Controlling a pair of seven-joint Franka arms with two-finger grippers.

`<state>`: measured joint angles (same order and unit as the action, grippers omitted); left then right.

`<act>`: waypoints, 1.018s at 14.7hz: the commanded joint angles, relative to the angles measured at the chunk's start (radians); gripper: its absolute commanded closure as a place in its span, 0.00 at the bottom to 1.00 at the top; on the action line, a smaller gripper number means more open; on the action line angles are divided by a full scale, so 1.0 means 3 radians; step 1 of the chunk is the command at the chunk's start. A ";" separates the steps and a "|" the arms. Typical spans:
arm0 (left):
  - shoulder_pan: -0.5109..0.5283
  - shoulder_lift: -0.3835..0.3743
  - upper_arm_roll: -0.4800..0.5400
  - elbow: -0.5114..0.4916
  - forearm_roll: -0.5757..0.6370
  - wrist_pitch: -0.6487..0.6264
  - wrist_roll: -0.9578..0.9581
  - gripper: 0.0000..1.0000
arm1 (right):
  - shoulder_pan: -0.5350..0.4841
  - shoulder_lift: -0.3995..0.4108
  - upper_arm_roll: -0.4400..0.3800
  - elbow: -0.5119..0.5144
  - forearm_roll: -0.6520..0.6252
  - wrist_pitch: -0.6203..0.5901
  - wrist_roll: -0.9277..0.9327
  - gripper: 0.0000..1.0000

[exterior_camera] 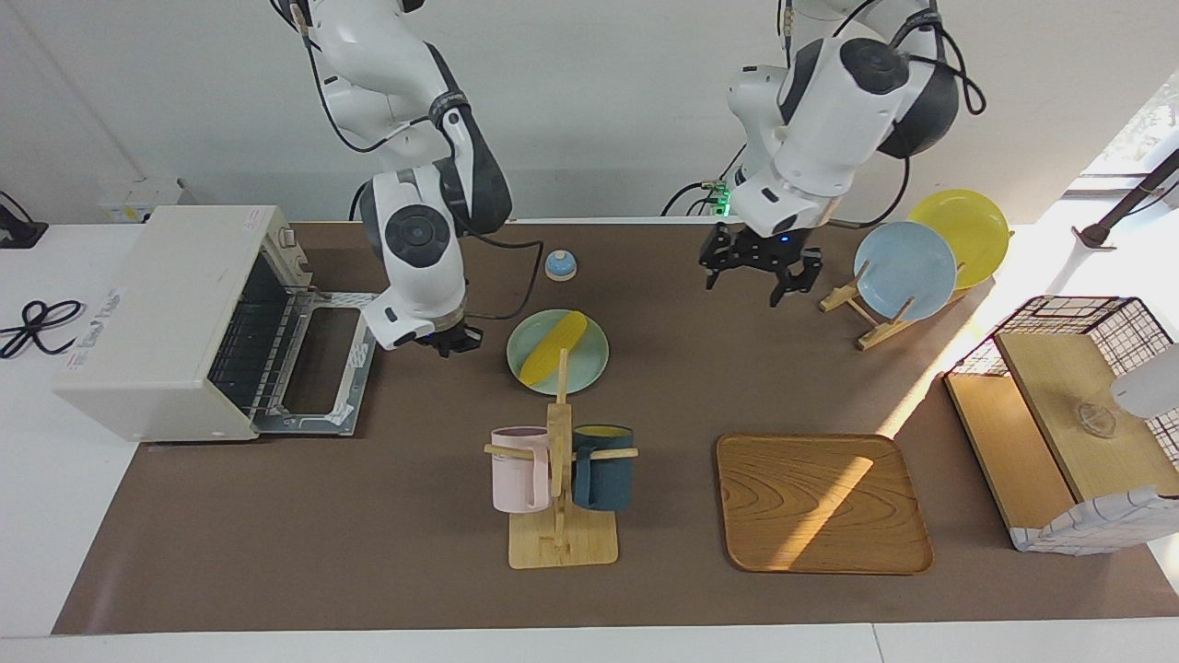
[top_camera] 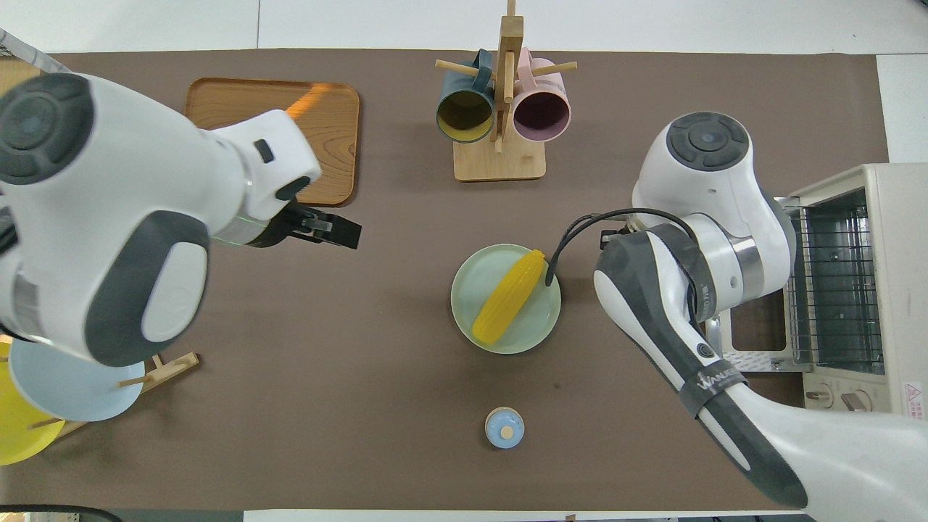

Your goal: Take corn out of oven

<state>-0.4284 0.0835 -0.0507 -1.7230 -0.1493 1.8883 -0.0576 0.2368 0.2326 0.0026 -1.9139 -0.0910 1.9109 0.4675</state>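
Right gripper (exterior_camera: 449,342) low beside oven (exterior_camera: 175,322), jaws closed

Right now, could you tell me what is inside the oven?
Through the open door, the oven shows only its bare wire rack. The corn lies on the green plate outside. The roof hides part of the interior.

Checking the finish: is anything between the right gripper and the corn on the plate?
Nothing visible: the bumpy yellow plastic corn cob lies on the pale green round plate, the shut right gripper beside it.
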 commanded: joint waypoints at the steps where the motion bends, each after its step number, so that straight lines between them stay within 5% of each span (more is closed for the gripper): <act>1: -0.0401 0.0273 0.0056 0.0021 -0.0075 0.0301 0.0023 0.00 | -0.0293 -0.0274 0.0047 -0.0700 -0.0248 0.0450 -0.0182 1.00; 9: -0.0970 0.1209 0.0041 0.0481 -0.0106 0.0598 0.0284 0.00 | -0.0585 -0.0254 0.0048 -0.0922 -0.0560 0.0748 -0.0473 1.00; 15: -0.1164 0.1383 0.0046 0.0299 -0.0280 0.0991 0.0274 0.00 | -0.0656 -0.0269 0.0053 -0.0621 -0.0995 0.0330 -0.0871 1.00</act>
<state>-0.7462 0.4829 -0.0553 -1.6071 -0.2038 2.1289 0.0072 0.0939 0.1815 0.0330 -2.1504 -0.3000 2.0837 0.3061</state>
